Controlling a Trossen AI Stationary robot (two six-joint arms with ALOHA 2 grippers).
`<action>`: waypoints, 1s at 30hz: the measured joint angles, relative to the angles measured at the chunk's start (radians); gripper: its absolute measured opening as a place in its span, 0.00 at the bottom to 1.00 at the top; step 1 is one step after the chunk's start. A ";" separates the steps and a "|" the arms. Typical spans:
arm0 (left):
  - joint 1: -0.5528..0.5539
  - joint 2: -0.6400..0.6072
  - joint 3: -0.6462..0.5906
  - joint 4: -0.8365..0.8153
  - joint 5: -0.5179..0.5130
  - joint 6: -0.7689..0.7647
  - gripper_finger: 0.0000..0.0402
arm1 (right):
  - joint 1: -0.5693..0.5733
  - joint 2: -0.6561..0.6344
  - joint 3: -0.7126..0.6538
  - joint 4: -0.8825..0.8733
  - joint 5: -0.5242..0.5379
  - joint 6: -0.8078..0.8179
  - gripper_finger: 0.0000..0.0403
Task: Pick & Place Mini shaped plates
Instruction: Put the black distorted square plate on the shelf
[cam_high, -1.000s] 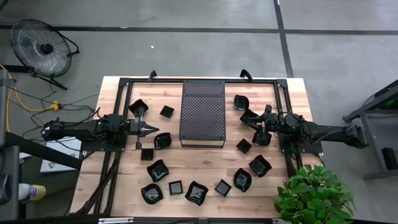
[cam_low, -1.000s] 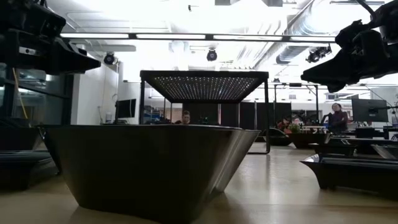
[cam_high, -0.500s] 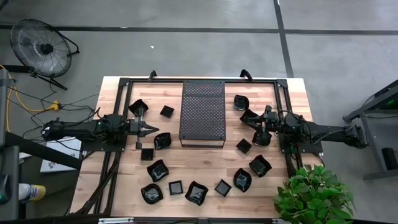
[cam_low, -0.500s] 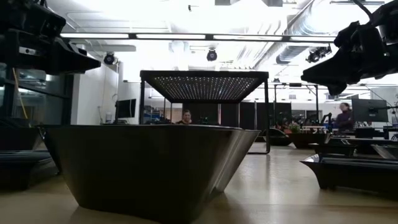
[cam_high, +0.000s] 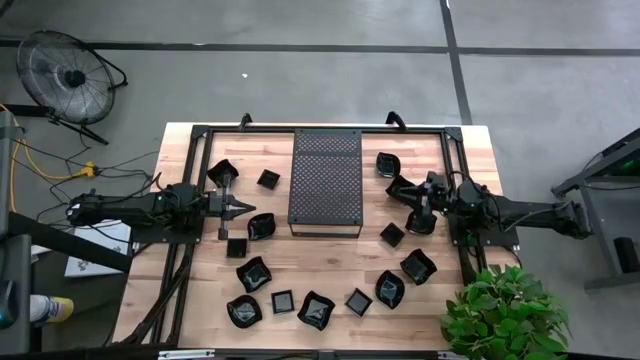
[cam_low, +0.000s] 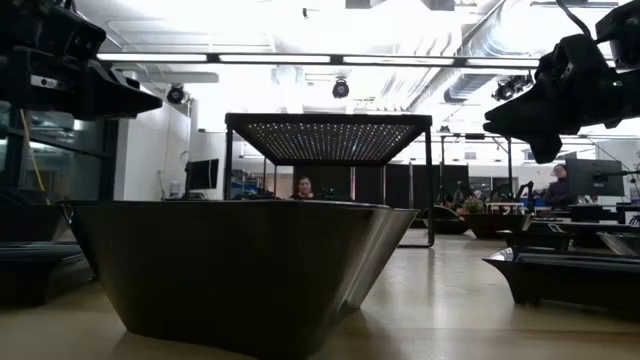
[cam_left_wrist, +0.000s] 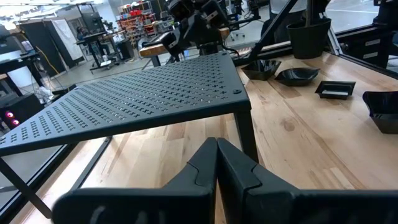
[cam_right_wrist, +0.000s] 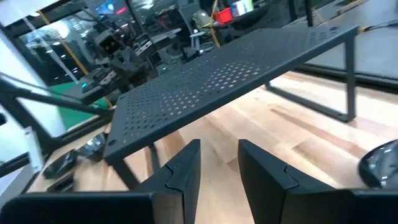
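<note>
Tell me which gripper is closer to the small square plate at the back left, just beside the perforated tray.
Left. The left gripper sits just in front of that square plate, shut. The right gripper is across the perforated tray, on its far side, open.

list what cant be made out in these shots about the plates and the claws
- Low view: one mini plate close to the lens fills the frame and hides most of the table behind it.
- High view: the right claw, open in its wrist view, is too small here to show whether it touches a plate.
- Left wrist view: the shut left claw blocks the table below.
</note>
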 joint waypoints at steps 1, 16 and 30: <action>0.000 0.000 0.000 0.000 0.000 0.000 0.00 | 0.000 0.001 0.008 -0.012 0.015 0.000 0.26; 0.000 0.000 0.000 0.000 0.000 0.000 0.00 | 0.000 0.217 0.350 -0.586 0.298 0.333 0.26; 0.000 0.000 0.000 0.000 0.000 0.000 0.00 | -0.159 0.591 0.742 -0.910 0.208 0.360 0.26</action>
